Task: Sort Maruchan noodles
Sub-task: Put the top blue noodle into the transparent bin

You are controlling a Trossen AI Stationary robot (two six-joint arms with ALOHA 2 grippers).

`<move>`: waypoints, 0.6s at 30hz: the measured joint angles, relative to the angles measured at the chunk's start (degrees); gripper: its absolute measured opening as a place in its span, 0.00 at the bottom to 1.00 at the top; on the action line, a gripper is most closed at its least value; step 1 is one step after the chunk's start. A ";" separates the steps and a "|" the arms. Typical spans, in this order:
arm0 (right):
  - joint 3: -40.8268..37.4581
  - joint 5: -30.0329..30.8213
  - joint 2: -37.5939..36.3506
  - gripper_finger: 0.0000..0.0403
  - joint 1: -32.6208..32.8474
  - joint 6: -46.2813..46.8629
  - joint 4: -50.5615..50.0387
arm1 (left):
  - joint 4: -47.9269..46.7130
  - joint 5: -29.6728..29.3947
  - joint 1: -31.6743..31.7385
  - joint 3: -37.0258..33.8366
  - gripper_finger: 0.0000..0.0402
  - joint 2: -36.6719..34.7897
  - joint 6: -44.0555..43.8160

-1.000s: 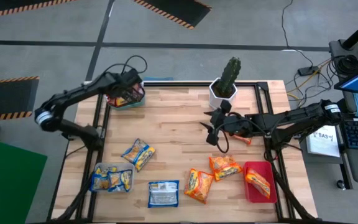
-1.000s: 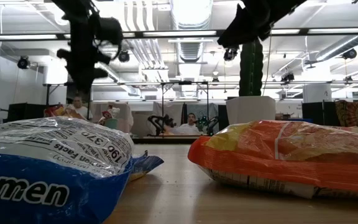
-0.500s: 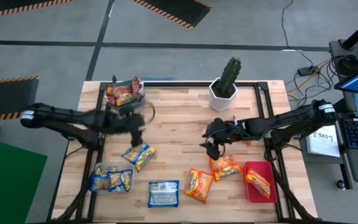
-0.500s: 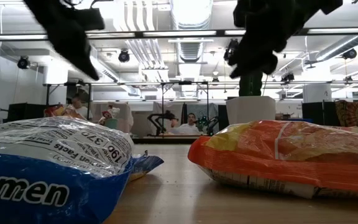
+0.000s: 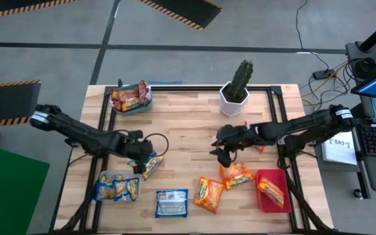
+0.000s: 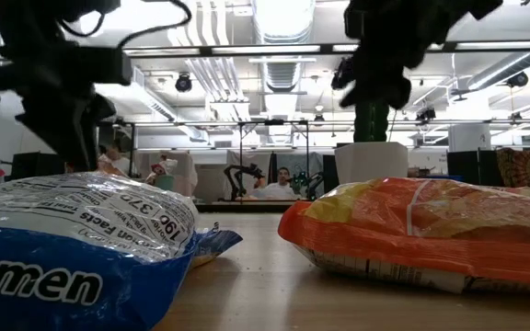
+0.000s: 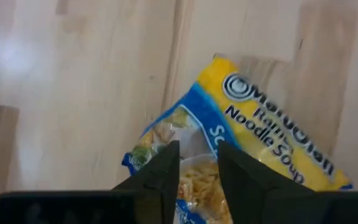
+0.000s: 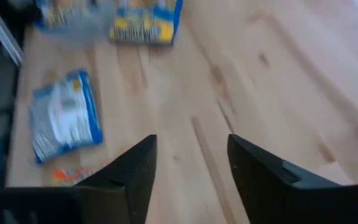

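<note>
The left gripper [image 5: 142,161] hangs low over a blue and yellow noodle packet [image 5: 146,163] lying toward the left side of the table [image 5: 188,124]; in the left wrist view its two dark fingers [image 7: 166,168] stand a little apart with that packet [image 7: 253,155] showing in the narrow gap, and whether they grip it I cannot tell; the right gripper [image 5: 222,151] hovers near the middle of the table, just above an orange packet [image 5: 235,175], its fingers [image 8: 135,168] apart with only bare wood between them.

Other packets lie along the near edge: a blue and silver packet [image 5: 172,203] and a second orange packet [image 5: 208,194] side by side; a clear tray [image 5: 117,187] at the near left corner holds blue and yellow packets; a red tray [image 5: 271,190] at the near right corner holds one orange packet; a tray [image 5: 130,99] at the far left corner holds red packets.

A cactus [image 5: 242,78] in a white pot [image 5: 233,100] stands at the far edge, right of centre; in the low view the blue and silver packet [image 6: 72,248] and an orange one [image 6: 431,230] fill the foreground, with people seated in the room beyond.
</note>
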 joint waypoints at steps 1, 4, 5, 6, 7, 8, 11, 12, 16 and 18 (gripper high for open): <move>0.40 0.18 -0.86 0.42 -0.42 0.49 -0.09 | -0.12 0.01 -0.01 0.28 0.20 1.00 0.14; 2.27 1.80 -3.63 0.30 -0.73 1.54 0.05 | -0.19 -0.01 -0.01 0.76 0.15 3.65 0.43; 2.63 1.69 -4.69 0.26 -0.67 1.55 -0.02 | -0.06 -0.01 -0.01 0.86 0.13 4.53 0.46; 3.01 1.60 -5.54 0.22 -0.59 1.53 -0.11 | 0.16 -0.03 -0.01 0.86 0.12 5.36 0.46; 3.28 1.12 -6.34 0.18 -0.45 1.51 -0.01 | 0.09 -0.16 0.01 0.86 0.10 6.26 0.46; 3.34 1.07 -7.19 0.14 -0.24 1.48 -0.15 | 0.14 -0.88 0.01 0.86 0.09 7.06 0.47; 3.34 1.21 -8.83 0.05 0.34 0.65 -0.81 | 1.34 -5.16 0.02 0.86 0.07 9.34 0.36; 3.34 1.24 -9.08 0.04 0.49 0.39 -1.16 | 2.30 -6.39 0.10 0.86 0.07 10.03 0.28; 3.32 1.61 -8.59 0.02 1.07 -0.32 -1.38 | 6.79 -9.20 0.49 0.88 0.04 12.39 2.39; 3.32 1.62 -7.68 0.02 1.07 -1.05 -1.21 | 10.06 -12.20 0.89 0.90 0.03 13.33 3.50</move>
